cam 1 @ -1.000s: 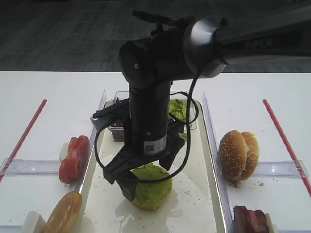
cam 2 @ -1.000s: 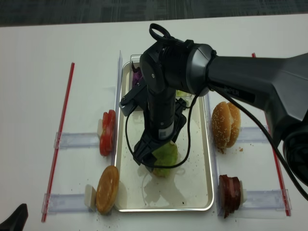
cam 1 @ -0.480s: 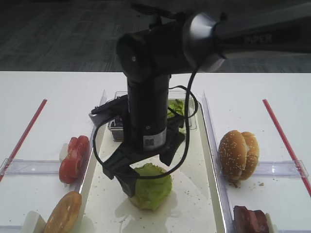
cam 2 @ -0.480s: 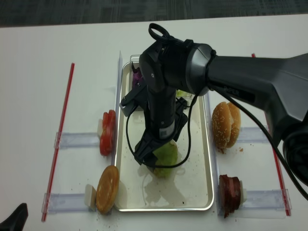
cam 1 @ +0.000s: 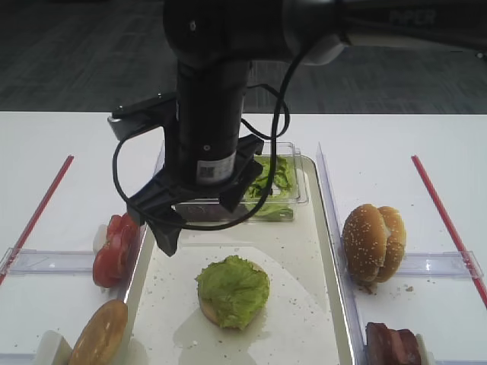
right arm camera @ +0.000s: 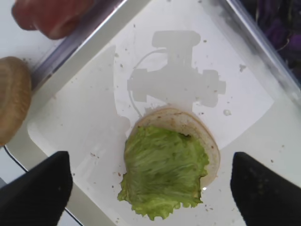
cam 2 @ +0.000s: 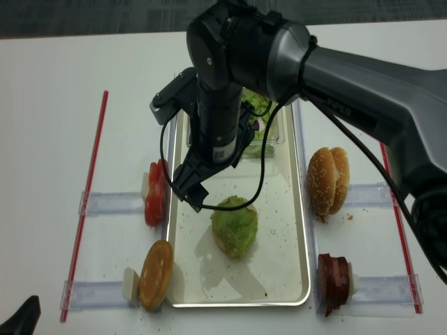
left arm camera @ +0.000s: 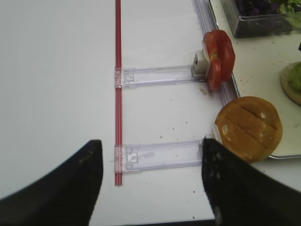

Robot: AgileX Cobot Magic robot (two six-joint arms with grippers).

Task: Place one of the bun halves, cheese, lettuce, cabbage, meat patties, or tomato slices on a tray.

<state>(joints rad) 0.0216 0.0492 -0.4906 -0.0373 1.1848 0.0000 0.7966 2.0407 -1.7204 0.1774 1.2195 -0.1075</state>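
White worktop [cam 1: 68,137] carries the tray [cam 1: 323,319], where one bun half [right arm camera: 200,136] lies with a lettuce [cam 1: 232,287] leaf on top, while the right hand [cam 1: 198,220] hangs above and to the left of it, jaws spread wide and holding nothing; the left hand [left arm camera: 150,186] shows only dark fingers apart, gripping nothing. Lifting straight up should keep the leaf undisturbed, I judge. "PIPER" reads faintly on the arm [cam 1: 411,17].

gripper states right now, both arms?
Left claw: open, holding nothing.
Right claw: open, empty, above the lettuce.
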